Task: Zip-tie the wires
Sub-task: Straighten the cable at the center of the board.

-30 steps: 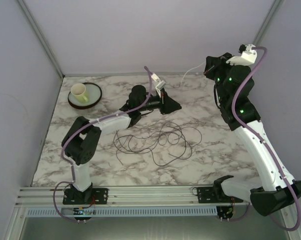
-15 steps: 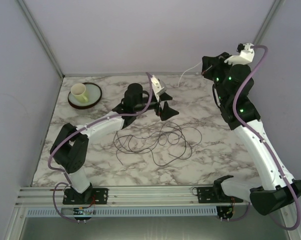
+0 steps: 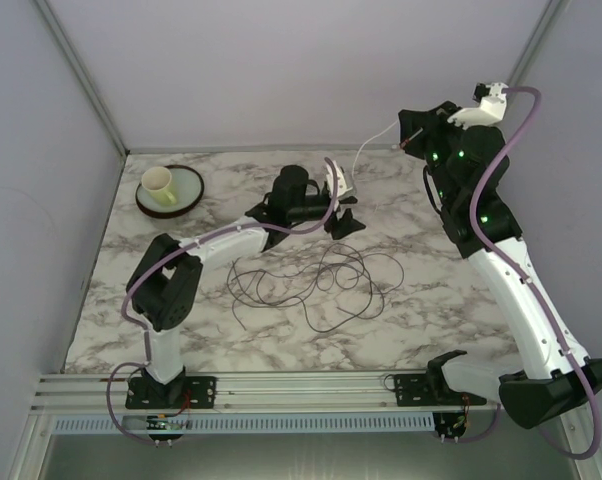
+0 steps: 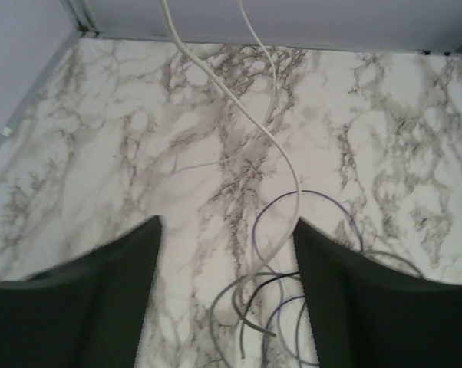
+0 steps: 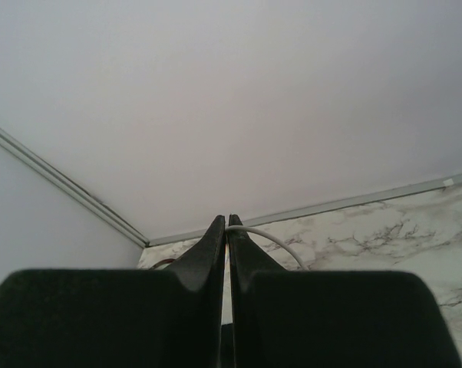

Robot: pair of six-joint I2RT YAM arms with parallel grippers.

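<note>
Setting: thin dark wires (image 3: pixel 316 278) are pictured in loose loops on the marble desk (image 3: pixel 431 300), roughly midway between the two arms.
Left end effector (image 3: pixel 343 212): shown with its fingers spread wide and nothing held, poised just past the far edge of the tangle.
Right end effector (image 3: pixel 406 140): shown raised near the far right corner, its fingers pressed together on one end of a thin white strip (image 3: pixel 373 150), judged to be the zip tie.
Strip: seen drooping from the right end effector toward the left one. In the left wrist view it is seen running down between the open fingers; whether they are touched cannot be told.
Bearing: the tangle lies on the near side of the left end effector, toward the arm bases, with its long axis running left to right across the desk.
Nearer arm: the left; the right is held high and well apart from the wires.
Step judged: the strip's free end is being offered for a handover, with the wires not yet bundled.
</note>
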